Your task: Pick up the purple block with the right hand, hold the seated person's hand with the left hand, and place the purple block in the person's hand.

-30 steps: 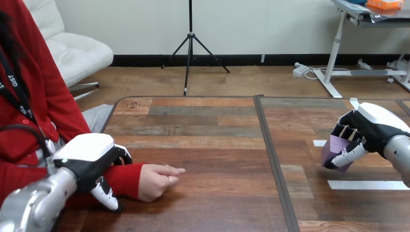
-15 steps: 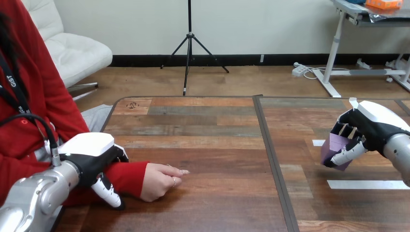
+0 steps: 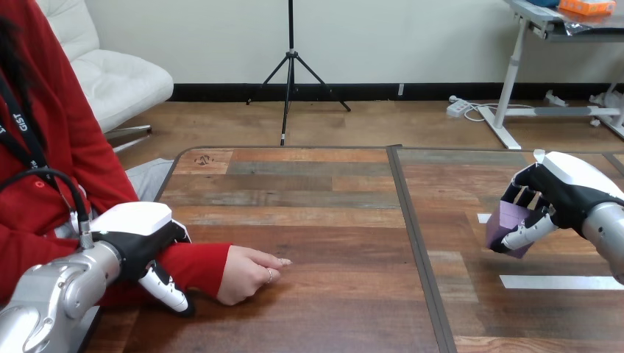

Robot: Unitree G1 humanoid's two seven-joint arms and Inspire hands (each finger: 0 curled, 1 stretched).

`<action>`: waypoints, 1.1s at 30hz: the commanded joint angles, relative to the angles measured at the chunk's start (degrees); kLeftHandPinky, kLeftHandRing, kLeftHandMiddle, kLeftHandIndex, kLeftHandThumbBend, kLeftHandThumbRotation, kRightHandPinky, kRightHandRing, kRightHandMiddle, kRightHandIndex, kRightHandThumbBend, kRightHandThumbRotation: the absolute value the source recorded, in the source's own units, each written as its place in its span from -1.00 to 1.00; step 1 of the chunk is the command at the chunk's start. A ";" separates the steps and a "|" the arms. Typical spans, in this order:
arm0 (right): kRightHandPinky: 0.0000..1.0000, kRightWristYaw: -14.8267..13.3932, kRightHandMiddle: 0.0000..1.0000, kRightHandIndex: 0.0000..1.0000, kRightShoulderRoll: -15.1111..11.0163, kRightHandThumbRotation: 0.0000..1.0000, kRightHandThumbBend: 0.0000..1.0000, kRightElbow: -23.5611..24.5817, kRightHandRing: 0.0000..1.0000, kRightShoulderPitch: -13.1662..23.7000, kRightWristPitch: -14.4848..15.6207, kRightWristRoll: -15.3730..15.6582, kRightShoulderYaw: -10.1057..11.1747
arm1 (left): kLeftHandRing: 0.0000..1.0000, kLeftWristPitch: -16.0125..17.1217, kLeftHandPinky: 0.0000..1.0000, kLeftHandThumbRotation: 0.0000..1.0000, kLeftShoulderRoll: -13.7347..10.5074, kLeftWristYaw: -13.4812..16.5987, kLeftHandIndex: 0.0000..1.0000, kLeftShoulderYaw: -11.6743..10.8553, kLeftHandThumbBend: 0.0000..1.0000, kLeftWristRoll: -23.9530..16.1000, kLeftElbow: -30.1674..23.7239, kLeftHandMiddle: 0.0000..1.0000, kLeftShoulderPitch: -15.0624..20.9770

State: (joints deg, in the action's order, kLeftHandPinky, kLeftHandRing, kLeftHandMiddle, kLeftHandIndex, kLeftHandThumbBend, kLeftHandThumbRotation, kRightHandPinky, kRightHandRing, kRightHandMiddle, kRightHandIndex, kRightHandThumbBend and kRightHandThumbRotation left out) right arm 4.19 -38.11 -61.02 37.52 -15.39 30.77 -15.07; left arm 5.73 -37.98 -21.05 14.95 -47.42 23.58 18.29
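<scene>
Head view, your left robot hand (image 3: 140,237): open over the person's forearm (image 3: 199,266), thumb down the sleeve's near side.
Person's hand (image 3: 250,273): resting on the table (image 3: 331,220), just past your left hand.
Your right robot hand (image 3: 561,193): fingers curled round the purple block (image 3: 506,220).
Purple block: over the table's right side, well apart from the person's hand.

Wooden table (image 3: 309,206), dark seam (image 3: 415,243) down its middle, white tape strip (image 3: 559,282) at right

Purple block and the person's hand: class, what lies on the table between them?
Head view: nothing but bare table, crossed by its dark seam, between the purple block in the right hand and the person's hand.
</scene>
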 commanded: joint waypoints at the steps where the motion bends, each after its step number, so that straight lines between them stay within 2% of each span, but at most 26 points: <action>1: -0.35 -0.87 -0.10 0.00 -2.12 -1.00 0.43 3.29 -0.22 2.24 -0.43 -1.32 1.71 | 0.35 0.40 0.17 -0.43 0.91 -0.03 0.37 3.01 0.67 0.03 3.13 0.42 1.95; 7: -0.29 -0.85 -0.06 0.00 -2.15 -1.00 0.43 3.61 -0.16 2.40 0.07 -1.27 1.43 | 0.31 0.70 0.13 -0.46 1.25 0.27 0.31 3.89 0.68 0.02 4.17 0.38 2.47; 16: -0.25 -1.02 -0.04 0.00 -2.10 -1.00 0.42 3.98 -0.13 2.33 -0.09 -1.43 1.55 | 0.14 0.14 -0.05 -0.61 2.18 0.17 0.12 4.47 0.67 1.44 4.89 0.18 2.71; 24: -0.22 -1.00 -0.02 0.01 -2.03 -1.00 0.42 4.14 -0.10 2.36 0.09 -1.42 1.52 | -0.22 2.19 -0.34 -0.89 2.74 2.02 0.01 4.66 0.65 3.64 6.01 -0.07 2.54; 29: -0.20 -0.91 0.00 0.01 -1.83 -1.00 0.42 3.95 -0.09 2.31 -0.19 -1.93 1.83 | -0.40 2.52 -0.51 -0.97 3.16 3.56 -0.11 4.99 0.63 4.10 6.08 -0.23 2.10; 33: -0.19 -1.06 0.00 0.00 -1.72 -1.00 0.42 3.86 -0.09 2.31 -0.08 -2.04 1.81 | -0.47 3.22 -0.57 -0.99 3.40 4.75 -0.19 5.04 0.61 4.61 6.27 -0.29 1.77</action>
State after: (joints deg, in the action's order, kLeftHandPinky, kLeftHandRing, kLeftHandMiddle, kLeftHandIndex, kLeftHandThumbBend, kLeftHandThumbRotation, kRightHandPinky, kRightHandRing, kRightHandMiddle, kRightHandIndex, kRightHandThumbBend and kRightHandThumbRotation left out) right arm 4.19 -38.11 -59.81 37.46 -15.21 29.81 -14.94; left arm 8.36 -36.59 -17.54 17.51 -42.89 27.29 21.16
